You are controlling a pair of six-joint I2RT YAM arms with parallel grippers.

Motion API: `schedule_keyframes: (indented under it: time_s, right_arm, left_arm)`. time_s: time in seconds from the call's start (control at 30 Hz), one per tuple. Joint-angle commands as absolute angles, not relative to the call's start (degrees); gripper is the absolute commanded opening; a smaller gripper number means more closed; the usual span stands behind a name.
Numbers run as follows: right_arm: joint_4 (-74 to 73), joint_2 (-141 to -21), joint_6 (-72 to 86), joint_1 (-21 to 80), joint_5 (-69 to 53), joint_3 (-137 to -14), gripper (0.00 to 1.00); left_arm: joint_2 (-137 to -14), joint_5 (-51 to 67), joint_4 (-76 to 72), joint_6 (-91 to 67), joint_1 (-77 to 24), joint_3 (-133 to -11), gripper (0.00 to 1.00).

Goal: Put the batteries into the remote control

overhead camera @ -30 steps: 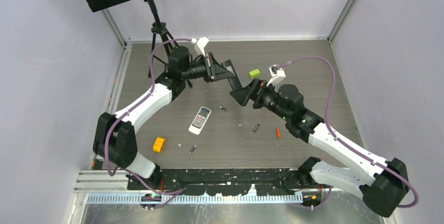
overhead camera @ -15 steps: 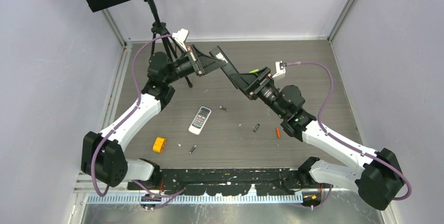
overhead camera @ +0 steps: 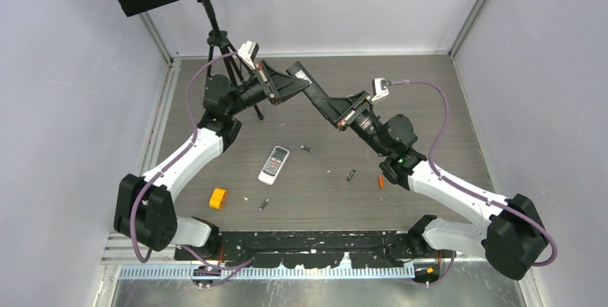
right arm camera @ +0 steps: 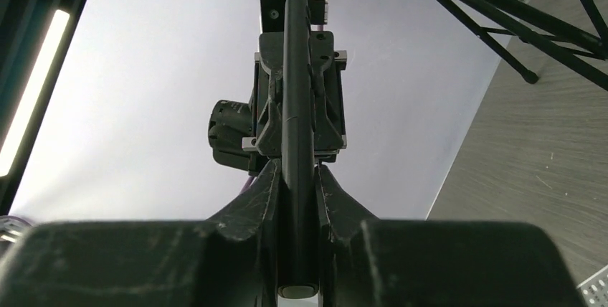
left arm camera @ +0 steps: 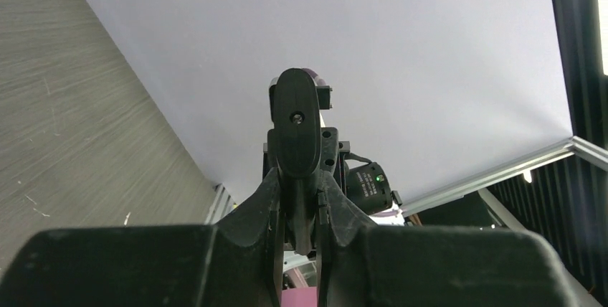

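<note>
Both end effectors meet high in the air, over the far half of the desk (overhead camera: 323,199).

An orange block (overhead camera: 218,197) lies near the front-left edge. The remote control (overhead camera: 274,164) lies mid-desk, with the batteries (overhead camera: 264,204) scattered well apart around it and an orange-red battery (overhead camera: 381,181) furthest right. Above them, the left end effector (overhead camera: 305,81) and right end effector (overhead camera: 328,105) both pinch one black bar.

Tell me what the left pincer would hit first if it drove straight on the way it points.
The right pincer. The left pincer points straight at it, both apparently closed on one black bar; the right pincer's body fills the line ahead in the left wrist view.
</note>
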State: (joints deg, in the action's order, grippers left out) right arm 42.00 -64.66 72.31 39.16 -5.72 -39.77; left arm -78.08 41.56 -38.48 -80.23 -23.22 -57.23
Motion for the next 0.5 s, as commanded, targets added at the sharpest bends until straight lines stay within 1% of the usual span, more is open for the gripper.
schedule_keyframes:
  time_s: [0.0, 0.1, 0.23, 0.37, 0.4, 0.47]
  right_arm:
    - [46.25, -64.86, 68.27, 39.11, -6.77, -37.57, 0.03]
    - [51.83, -63.88, 63.56, 38.62, -12.94, -34.99, 0.00]
    - [50.13, -62.14, 61.51, 37.48, -18.57, -34.89, 0.00]
    - [48.51, -61.00, 61.73, 36.67, -17.72, -34.52, 0.01]
    - [47.00, -60.69, 62.11, 36.61, -14.85, -34.50, 0.04]
    - [39.92, -59.97, 63.09, 36.56, -9.25, -35.58, 0.18]
  left_arm:
    - [-77.09, 40.53, -44.11, -82.92, -22.41, -57.83, 0.00]
    - [-77.53, 41.88, -45.46, -84.71, -21.64, -58.54, 0.00]
    - [-78.70, 43.64, -47.79, -87.85, -21.49, -59.42, 0.00]
    - [-79.00, 43.05, -49.01, -88.26, -21.34, -59.62, 0.00]
    - [-78.78, 42.54, -48.74, -87.49, -21.35, -59.44, 0.00]
    - [-78.22, 41.39, -47.04, -85.25, -21.36, -59.01, 0.00]
